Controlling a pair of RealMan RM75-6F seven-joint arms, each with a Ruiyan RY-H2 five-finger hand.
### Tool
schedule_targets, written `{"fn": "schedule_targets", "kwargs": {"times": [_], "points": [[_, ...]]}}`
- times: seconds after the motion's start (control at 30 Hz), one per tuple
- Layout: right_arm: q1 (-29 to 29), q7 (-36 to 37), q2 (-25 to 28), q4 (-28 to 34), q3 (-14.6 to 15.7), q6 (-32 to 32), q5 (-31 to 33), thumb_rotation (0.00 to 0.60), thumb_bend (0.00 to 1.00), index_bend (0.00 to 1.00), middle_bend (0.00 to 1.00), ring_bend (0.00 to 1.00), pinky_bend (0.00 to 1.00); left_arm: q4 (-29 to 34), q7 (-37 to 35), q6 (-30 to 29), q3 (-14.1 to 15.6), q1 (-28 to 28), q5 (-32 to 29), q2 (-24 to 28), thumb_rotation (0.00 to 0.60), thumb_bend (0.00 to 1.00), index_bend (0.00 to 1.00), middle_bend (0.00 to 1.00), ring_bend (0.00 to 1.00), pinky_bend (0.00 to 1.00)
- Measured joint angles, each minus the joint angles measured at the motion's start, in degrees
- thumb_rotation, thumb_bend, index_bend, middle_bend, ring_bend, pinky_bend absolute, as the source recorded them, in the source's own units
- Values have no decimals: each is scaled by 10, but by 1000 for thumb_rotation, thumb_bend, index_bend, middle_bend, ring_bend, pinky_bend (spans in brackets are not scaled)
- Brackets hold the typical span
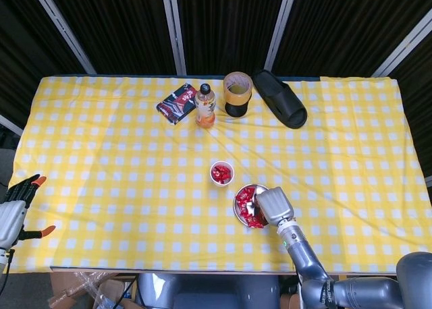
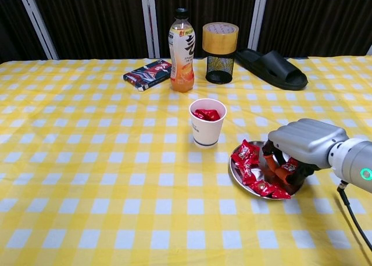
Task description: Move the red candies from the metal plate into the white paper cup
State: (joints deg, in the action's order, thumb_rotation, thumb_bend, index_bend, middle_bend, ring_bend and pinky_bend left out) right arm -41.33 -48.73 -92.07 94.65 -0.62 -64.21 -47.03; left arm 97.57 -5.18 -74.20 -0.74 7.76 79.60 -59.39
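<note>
A small metal plate with several red candies lies right of the white paper cup, which has red candies inside. My right hand rests over the plate's right side, its fingers curled down into the pile around a red candy. In the head view the same hand covers the plate's right half, just below and right of the cup. My left hand hangs off the table's left edge, fingers apart and holding nothing.
At the back of the yellow checked cloth stand an orange drink bottle, a black mesh cup topped by a tape roll, a dark snack packet and a black slipper. The table's front edge is near the plate.
</note>
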Motion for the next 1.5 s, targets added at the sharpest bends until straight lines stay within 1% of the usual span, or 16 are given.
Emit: {"fn": "schedule_targets", "kwargs": {"times": [0.4,0.9,1.1,1.23,1.43,1.5], "points": [[3,8,6,20,-1,-4,-28,600,644,551,584,880,987,0,-2,0,0,0,1,0,600,60,0,0,0,0],[-2,-17,39,83,-14,-29,-45,600,645,551,584,880,987,0,-2,1,1,0,2,0,600,61,0,0,0,0],[-16,-37,60,118,-38,-37,-42,600,645,551,584,880,987,0,-2,2,0,1,-1,1,600,60,0,0,0,0],[-35,-51,72,140,-64,-37,-29,600,645,551,584,880,987,1,-5,8,0,2,-7,2,600,61,0,0,0,0],[-71,-65,78,148,-103,-26,9,600,644,551,584,880,987,3,-7,18,-1,6,-13,6,600,61,0,0,0,0],[-82,-68,77,146,-111,-21,20,600,645,551,584,880,987,3,-7,19,-1,7,-13,6,600,61,0,0,0,0]]}}
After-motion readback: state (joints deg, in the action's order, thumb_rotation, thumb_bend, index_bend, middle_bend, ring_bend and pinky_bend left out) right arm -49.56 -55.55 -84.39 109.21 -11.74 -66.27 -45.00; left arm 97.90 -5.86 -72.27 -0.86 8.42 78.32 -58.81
